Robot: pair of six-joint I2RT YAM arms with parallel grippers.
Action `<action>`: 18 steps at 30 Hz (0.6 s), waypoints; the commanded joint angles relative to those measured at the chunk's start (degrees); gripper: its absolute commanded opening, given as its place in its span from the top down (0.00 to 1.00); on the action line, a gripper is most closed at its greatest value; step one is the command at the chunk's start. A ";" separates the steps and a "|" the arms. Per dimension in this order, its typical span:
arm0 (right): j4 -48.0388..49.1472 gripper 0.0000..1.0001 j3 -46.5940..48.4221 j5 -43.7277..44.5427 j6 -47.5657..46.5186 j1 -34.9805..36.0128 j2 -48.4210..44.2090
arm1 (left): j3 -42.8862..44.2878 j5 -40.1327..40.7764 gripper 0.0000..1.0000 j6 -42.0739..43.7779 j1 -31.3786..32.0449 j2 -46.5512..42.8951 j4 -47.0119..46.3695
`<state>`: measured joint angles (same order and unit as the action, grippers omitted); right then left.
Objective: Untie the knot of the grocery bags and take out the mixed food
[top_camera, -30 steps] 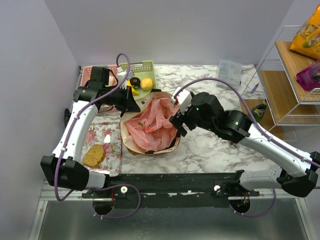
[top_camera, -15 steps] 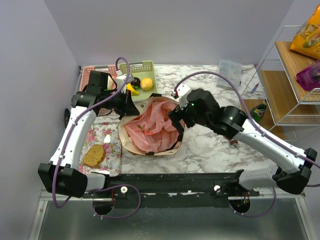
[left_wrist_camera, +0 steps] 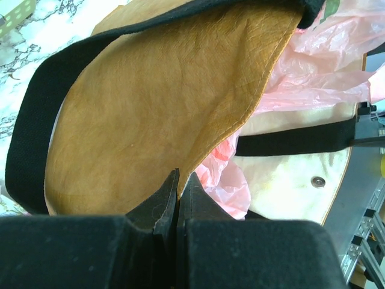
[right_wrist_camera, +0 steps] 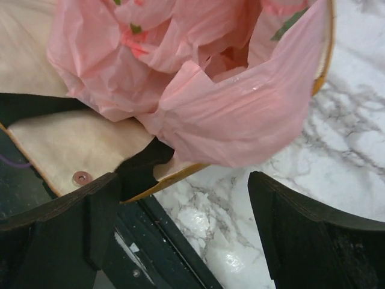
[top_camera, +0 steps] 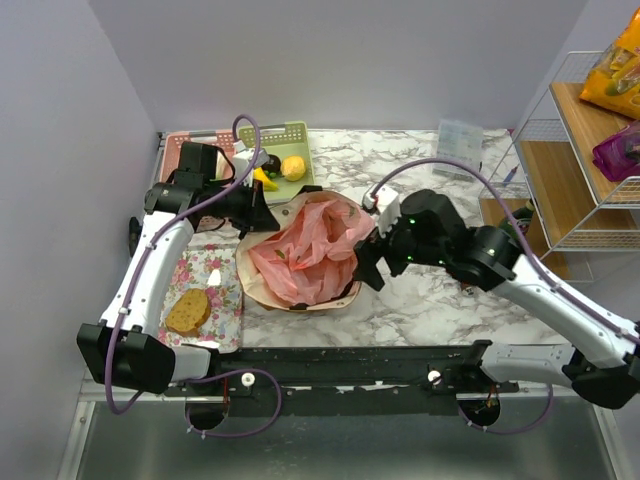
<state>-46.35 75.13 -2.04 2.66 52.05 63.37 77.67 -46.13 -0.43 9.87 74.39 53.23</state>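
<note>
Cannot make out any knot on the pink bag point(top_camera: 300, 250). Only crumpled film, heaped in the mouth of the tote point(top_camera: 252, 285), with small green flecks showing through. Contents otherwise hidden. In the wrist views, pink film, the tote's tan lining, a black strap and one snap on show.

Count: two bags, one inside the other.
- Beyond the tote's far edge: two slotted baskets, green basket point(top_camera: 290, 135) and pink basket point(top_camera: 180, 150).
- In the green one: one lemon point(top_camera: 293, 167), one dark round fruit point(top_camera: 270, 163), and a yellow piece point(top_camera: 262, 181) half covered by the left arm point(top_camera: 160, 250), too hidden to name.
- Left of the tote: one floral tray point(top_camera: 222, 270) bearing one bread slice point(top_camera: 187, 311).
- Well right of the tote: a wire shelf point(top_camera: 560, 150), cut off by the frame edge, with one orange packet point(top_camera: 618, 70) and one purple packet point(top_camera: 620, 150), both cropped.

Pink bag's long axis: near-left to far-right across the tote.

Left gripper point(left_wrist_camera: 179, 180) at the tote's far-left rim, fingers pressed together on the edge of the tan flap.

Right gripper point(right_wrist_camera: 180, 180) at the tote's right rim, jaws spread wide and gripping nothing, pink film just past the fingertips.
</note>
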 commanded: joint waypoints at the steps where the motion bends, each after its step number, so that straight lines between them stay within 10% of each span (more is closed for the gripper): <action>1: 3.55 0.10 -3.14 -4.82 4.10 -0.37 3.50 | 1.38 -0.89 1.00 1.28 0.50 0.76 0.54; 4: 4.69 0.35 -5.15 -6.76 5.66 -0.82 5.14 | 1.92 -1.93 1.00 3.07 1.30 0.81 1.78; 8: 3.07 0.99 -2.08 -3.46 4.85 -1.77 5.48 | 4.07 -5.55 1.00 6.62 4.71 0.58 5.71; 18: -7.56 1.00 18.87 12.10 -10.17 -8.99 11.05 | 25.57 -12.89 1.00 -3.74 20.86 12.55 5.32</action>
<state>-49.98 89.14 -0.91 2.57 47.31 71.50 92.75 -52.42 2.48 27.00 80.88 60.69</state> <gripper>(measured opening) 0.057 0.024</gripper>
